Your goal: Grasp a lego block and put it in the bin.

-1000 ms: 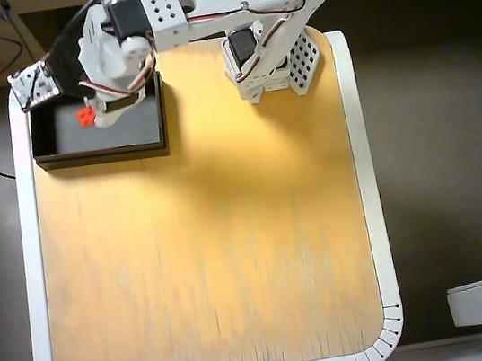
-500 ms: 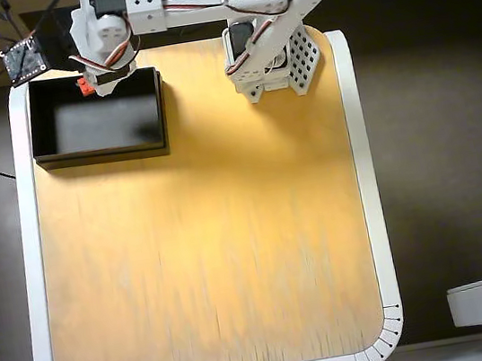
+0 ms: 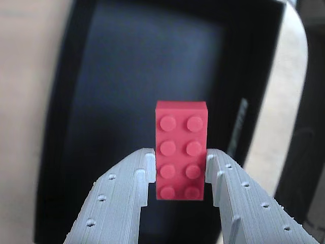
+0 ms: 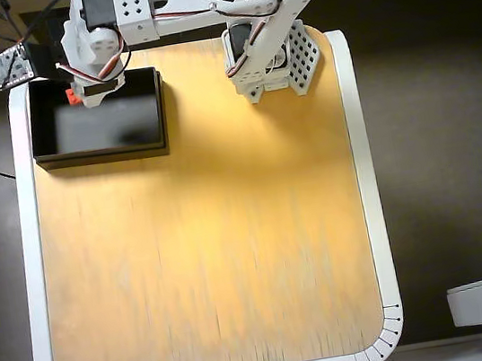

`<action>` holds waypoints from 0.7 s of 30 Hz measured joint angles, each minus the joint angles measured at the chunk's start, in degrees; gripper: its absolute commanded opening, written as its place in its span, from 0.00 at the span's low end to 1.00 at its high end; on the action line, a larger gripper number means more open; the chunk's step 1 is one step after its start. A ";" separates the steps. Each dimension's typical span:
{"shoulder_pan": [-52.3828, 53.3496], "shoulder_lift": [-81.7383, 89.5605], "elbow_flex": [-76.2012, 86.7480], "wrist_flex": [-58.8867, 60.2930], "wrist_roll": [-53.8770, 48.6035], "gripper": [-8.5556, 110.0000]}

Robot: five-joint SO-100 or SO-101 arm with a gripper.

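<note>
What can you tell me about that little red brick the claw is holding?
The lego block is a small bright red brick of smooth, matte plastic, with two rows of four round studs facing the wrist camera. The gripper pinches its lower half between two ribbed grey fingers, one on each long side. It hangs above the dark floor of the black bin, touching only the fingers. From overhead, only a red sliver shows under the arm.

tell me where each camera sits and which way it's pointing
Wrist view: rides on the arm, looking down past the claw at the red block it grips above the black bin.
Overhead view: fixed above, looking straight down on the table; part of the white arm shows at the top.
Both show the block and bin.
</note>
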 measured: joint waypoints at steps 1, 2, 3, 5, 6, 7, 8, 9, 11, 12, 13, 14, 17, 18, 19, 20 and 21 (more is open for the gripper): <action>-0.35 0.00 0.00 -0.35 -0.26 0.09; -0.53 0.00 0.00 -0.53 -0.44 0.09; -0.70 0.00 0.00 -0.70 -0.53 0.11; -0.88 0.00 0.00 -0.79 -0.62 0.15; -0.97 0.00 0.00 -0.79 -0.62 0.15; -0.97 0.00 0.00 -0.79 -0.62 0.15; -0.97 0.00 0.00 -0.79 -0.62 0.16; -0.97 0.00 0.00 -0.79 -0.62 0.17; -0.97 0.00 0.00 -0.79 -0.26 0.19; -0.97 0.00 0.00 -0.79 -0.18 0.21; -0.97 0.00 0.00 -0.79 0.00 0.21; -0.97 0.00 0.00 -0.79 0.18 0.21; -0.97 0.00 0.00 -0.79 0.26 0.21; -0.97 0.00 0.00 -0.79 0.26 0.24; -0.97 0.00 0.00 -0.79 0.26 0.28; -1.05 0.00 0.00 -0.79 0.26 0.29; -1.14 0.00 0.00 -0.79 0.26 0.29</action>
